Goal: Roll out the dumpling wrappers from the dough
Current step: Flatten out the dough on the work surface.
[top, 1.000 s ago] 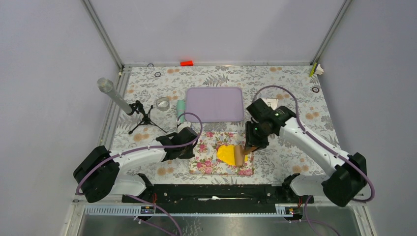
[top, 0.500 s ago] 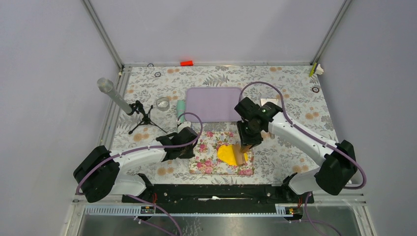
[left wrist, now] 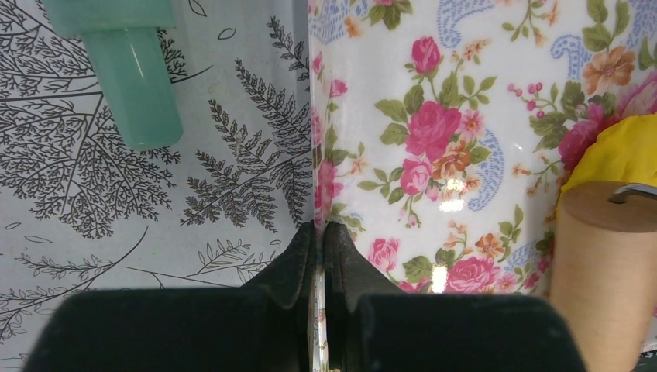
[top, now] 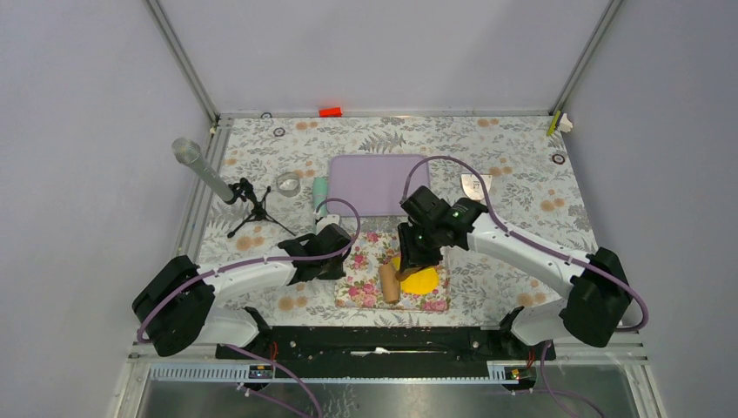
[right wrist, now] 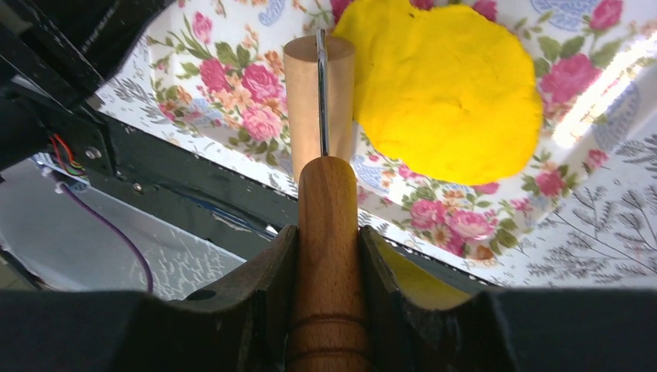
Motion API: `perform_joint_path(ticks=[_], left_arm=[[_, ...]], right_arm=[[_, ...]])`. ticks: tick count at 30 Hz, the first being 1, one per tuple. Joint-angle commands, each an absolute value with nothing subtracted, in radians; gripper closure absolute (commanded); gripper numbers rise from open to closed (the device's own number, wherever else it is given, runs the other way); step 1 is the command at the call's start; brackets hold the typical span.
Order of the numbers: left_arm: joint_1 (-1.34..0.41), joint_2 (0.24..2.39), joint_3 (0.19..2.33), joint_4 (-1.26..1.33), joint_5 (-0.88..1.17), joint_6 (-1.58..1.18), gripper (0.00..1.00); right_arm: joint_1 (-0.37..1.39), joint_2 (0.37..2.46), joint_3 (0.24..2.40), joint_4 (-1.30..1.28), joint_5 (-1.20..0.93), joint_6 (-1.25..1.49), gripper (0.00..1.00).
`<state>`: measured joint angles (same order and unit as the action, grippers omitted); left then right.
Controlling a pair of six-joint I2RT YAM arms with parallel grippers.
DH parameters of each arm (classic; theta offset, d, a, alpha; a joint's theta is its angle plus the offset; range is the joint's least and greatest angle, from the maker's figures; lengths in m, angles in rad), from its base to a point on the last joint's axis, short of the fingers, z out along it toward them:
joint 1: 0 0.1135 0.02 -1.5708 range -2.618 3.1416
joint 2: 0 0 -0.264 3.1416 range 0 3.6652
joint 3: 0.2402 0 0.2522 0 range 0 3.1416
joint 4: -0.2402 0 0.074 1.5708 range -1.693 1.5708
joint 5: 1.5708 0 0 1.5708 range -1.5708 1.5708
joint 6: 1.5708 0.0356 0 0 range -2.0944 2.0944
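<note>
Two grips: left gripper pinched tight on floral mat edge; right gripper clamped round roller handle.

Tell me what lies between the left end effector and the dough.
A stretch of floral mat, then the wooden roller at the edge of the dough, as the left wrist view shows. The left end effector pinches the mat's edge.

Soft, bright light from above leaves only faint shadows on the worktop, and the top view is sharp. White glare spots the glossy floral mat. Nearest each lens, the left tool, the right tool and the rolling pin handle look soft; the dough is crisp.
</note>
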<state>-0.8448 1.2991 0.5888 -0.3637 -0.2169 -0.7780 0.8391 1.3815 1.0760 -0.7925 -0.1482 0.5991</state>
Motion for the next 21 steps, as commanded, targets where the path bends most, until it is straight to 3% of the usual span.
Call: perform_joint_path(ticks=[1,8,13,21], left_arm=[[-0.848,1.306,0.612,-0.351,-0.210,-0.739,1.00],[-0.848,1.288,0.605,-0.368,-0.228,-0.733,1.00],[-0.848,1.284,0.596,-0.361,-0.238,-0.728,1.00],[-0.848,1.267,0.586,-0.364,-0.242,-0.726,1.00]], right_arm=[[0.847,1.462,1.053,-0.820,-0.045,0.596,1.00],[0.847,1.391,1.166,-0.855,-0.136,0.578,1.00],[0.845,1.346,1.275,-0.980,-0.052,0.526,1.00],[0.813,1.381,1.219,-1.001,0.092,0.506,1.00]])
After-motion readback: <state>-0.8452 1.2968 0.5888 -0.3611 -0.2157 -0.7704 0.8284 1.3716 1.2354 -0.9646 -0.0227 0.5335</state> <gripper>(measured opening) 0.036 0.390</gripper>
